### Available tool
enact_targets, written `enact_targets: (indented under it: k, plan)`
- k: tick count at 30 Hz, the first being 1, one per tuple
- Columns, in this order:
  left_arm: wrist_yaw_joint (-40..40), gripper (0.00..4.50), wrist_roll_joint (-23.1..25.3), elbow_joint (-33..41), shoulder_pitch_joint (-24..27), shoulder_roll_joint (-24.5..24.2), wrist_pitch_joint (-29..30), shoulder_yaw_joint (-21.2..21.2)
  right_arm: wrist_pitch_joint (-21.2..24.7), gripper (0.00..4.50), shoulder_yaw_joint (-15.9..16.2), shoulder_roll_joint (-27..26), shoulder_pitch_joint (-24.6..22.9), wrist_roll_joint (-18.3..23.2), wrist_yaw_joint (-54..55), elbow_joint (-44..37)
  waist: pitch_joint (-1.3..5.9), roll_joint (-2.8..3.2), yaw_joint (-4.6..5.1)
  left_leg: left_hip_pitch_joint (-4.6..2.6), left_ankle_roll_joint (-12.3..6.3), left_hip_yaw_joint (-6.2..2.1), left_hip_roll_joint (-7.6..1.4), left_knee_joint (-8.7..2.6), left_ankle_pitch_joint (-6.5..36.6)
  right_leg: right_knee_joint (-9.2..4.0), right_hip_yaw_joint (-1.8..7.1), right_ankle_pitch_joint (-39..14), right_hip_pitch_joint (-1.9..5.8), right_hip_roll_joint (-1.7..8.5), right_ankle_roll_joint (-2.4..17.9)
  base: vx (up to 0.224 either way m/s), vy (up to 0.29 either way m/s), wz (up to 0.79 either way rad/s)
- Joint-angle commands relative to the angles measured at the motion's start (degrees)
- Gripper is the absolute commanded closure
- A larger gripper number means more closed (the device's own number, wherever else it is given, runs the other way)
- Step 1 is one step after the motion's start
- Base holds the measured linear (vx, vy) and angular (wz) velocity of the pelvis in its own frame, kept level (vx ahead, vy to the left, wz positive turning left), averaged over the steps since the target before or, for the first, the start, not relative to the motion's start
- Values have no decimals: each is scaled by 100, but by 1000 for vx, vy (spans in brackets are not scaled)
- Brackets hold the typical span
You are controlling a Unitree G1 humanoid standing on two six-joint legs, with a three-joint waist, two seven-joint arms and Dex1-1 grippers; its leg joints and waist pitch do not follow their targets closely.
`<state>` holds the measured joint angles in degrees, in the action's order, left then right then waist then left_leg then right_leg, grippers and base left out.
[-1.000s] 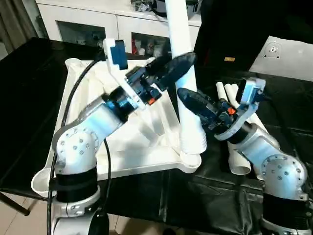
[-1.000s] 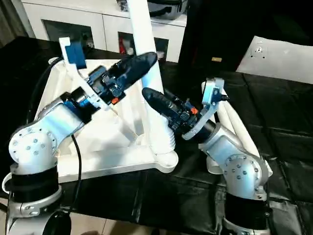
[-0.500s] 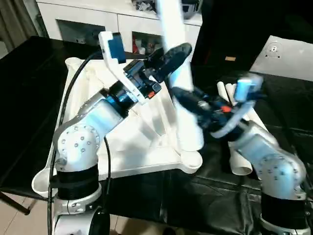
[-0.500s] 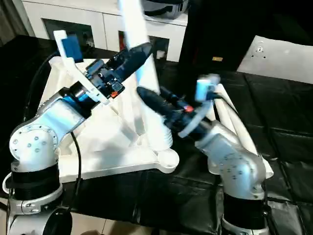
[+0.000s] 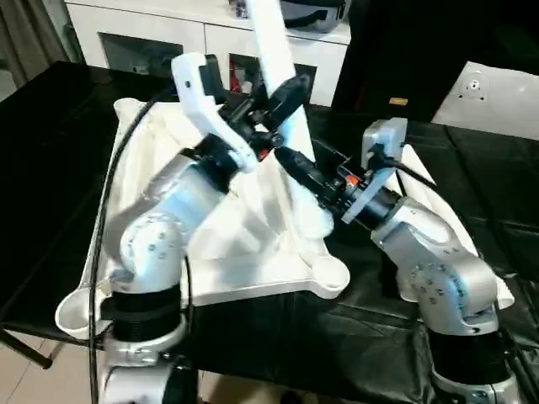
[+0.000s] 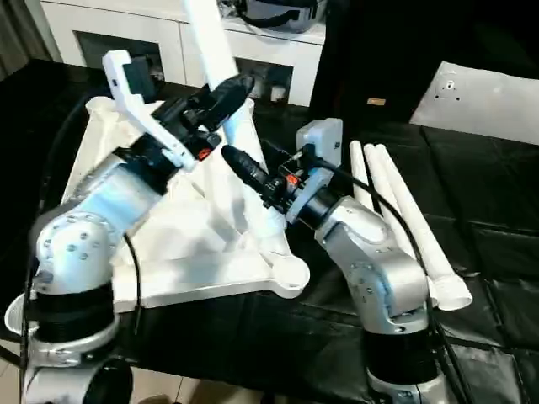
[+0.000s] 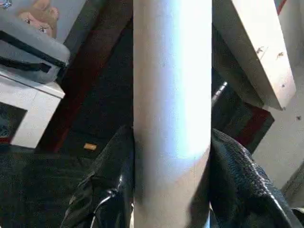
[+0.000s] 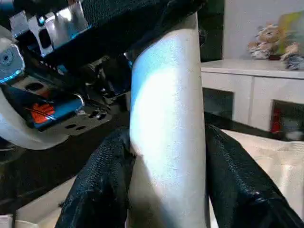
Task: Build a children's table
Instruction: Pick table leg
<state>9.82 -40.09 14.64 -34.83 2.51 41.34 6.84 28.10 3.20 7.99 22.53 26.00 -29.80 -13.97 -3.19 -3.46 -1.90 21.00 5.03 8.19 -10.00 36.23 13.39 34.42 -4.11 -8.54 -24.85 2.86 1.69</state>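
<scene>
The white tabletop [image 5: 210, 282] lies upside down on the black table, ribs up. One long white leg [image 5: 271, 38] stands over it, leaning toward the far left. Its thick lower end [image 5: 315, 220] hangs just behind the near right corner socket [image 5: 332, 274]. My left gripper [image 5: 285, 89] is shut on the leg's upper part, and its black fingers [image 7: 110, 190] press both sides of the leg [image 7: 172, 95]. My right gripper [image 5: 292, 161] is shut on the same leg [image 8: 167, 118] lower down. Spare legs [image 6: 396, 202] lie side by side on the table to the right.
White cabinets [image 5: 160, 34] stand behind the table. A white board [image 5: 497, 93] lies at the far right. The tabletop's near left corner [image 5: 72, 313] reaches the table's front edge.
My left gripper has closed on the leg. The leg has tipped leftward and its lower end has come away from the corner socket. My right arm has swung left with it.
</scene>
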Motion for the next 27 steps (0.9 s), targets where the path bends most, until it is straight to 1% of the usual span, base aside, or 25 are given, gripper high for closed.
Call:
enact_targets:
  k: [1,2,3,4,6,8,9,11,12,14,15,17,18,19,20,21,22,23,24,25,26,27]
  plan:
    - [-163,267,141,-128,27,64,56,-200,-166,267,248,15,151,-139,-17,-31,407,17,-1,64,-291,6,-196,-408,154,-410,276,-1687,466,400,407,0,0,0]
    - [-177,268,250,-122,26,50,32,-251,-242,267,287,32,170,-213,-20,10,405,4,12,71,-294,7,-197,-412,172,-418,272,-1728,464,392,386,0,0,0]
    - [-172,268,314,-120,26,25,16,-288,-269,267,297,40,179,-241,-19,25,402,12,15,63,-305,5,-197,-412,198,-421,271,-1787,456,389,350,0,0,0]
    - [-132,268,419,-122,29,-42,-16,-368,-302,267,308,49,197,-278,-30,56,399,6,14,55,-308,6,-199,-413,217,-431,270,-1832,447,388,328,0,0,0]
    - [-103,269,530,-144,32,-104,-67,-433,-349,267,327,72,225,-341,-52,107,406,11,14,55,-322,-1,-199,-411,193,-424,268,-1822,447,385,288,0,0,0]
    - [-118,270,562,-182,33,-119,-124,-424,-396,267,343,87,247,-421,-69,150,403,12,17,53,-319,-1,-204,-412,186,-416,269,-1795,442,386,302,0,0,0]
    - [-159,270,592,-227,19,-135,-173,-375,-412,267,348,92,278,-537,24,200,407,7,17,58,-316,7,-195,-404,151,-408,275,-1713,448,384,337,0,0,0]
    - [-170,270,601,-240,13,-142,-187,-361,-412,267,347,91,288,-565,57,218,412,10,12,59,-313,4,-193,-404,100,-392,277,-1633,457,387,366,0,0,0]
    - [-178,270,623,-257,3,-153,-208,-342,-426,232,348,87,294,-566,50,239,413,15,13,58,-328,6,-193,-402,85,-388,277,-1572,455,386,390,0,0,0]
    - [-184,270,704,-350,-52,-226,-283,-266,-381,232,318,79,313,-473,-14,273,418,8,17,57,-343,6,-195,-399,61,-379,278,-1500,458,383,419,0,0,0]
    - [-175,270,755,-429,-94,-288,-346,-211,-327,196,281,75,323,-390,-51,284,418,9,20,49,-367,5,-200,-402,52,-375,276,-1446,456,381,460,0,0,0]
    - [-144,270,785,-483,-124,-367,-391,-169,-301,190,261,109,337,-334,-91,279,419,17,19,46,-382,3,-201,-401,46,-373,275,-1422,460,383,488,0,0,0]
    - [-131,270,795,-500,-132,-398,-403,-152,-279,183,248,127,337,-301,-117,269,413,9,26,52,-385,7,-189,-405,86,-380,277,-1491,468,381,450,0,0,0]
    - [-97,270,787,-530,-147,-444,-413,-120,-235,183,217,157,339,-259,-170,246,416,18,21,41,-376,4,-194,-403,102,-375,277,-1516,468,389,445,0,0,0]
    - [-76,270,787,-545,-156,-474,-420,-106,-207,169,195,174,341,-233,-200,230,415,7,26,46,-381,7,-192,-401,104,-383,277,-1533,469,385,431,0,0,0]
    - [-52,270,792,-568,-169,-515,-435,-88,-161,155,160,197,345,-187,-236,210,419,23,21,42,-387,4,-196,-397,63,-373,280,-1496,466,386,433,0,0,0]
    - [-26,270,788,-602,-188,-560,-450,-63,-93,144,115,232,347,-122,-276,187,420,5,26,38,-396,6,-195,-397,44,-373,281,-1473,464,380,440,0,0,0]
    - [-9,270,783,-634,-202,-595,-470,-50,-45,144,84,258,349,-71,-302,174,422,18,12,28,-408,2,-202,-399,13,-359,281,-1433,461,385,473,0,0,0]
    - [41,270,781,-740,-254,-681,-521,7,62,124,7,373,345,21,-387,152,426,6,18,27,-424,5,-207,-396,-9,-359,281,-1386,458,387,523,0,0,0]
    - [68,270,768,-794,-284,-705,-532,45,112,124,-42,427,345,71,-419,149,425,8,12,29,-427,5,-202,-395,-13,-352,281,-1377,465,385,535,0,0,0]
    - [74,270,766,-805,-291,-710,-534,53,124,112,-53,439,345,83,-425,149,428,12,8,23,-423,3,-210,-395,-39,-342,283,-1342,464,387,559,0,0,0]
    - [127,270,737,-860,-329,-741,-519,85,198,100,-138,495,352,162,-441,146,428,-15,4,24,-448,16,-203,-390,-74,-344,287,-1279,463,384,604,0,0,0]
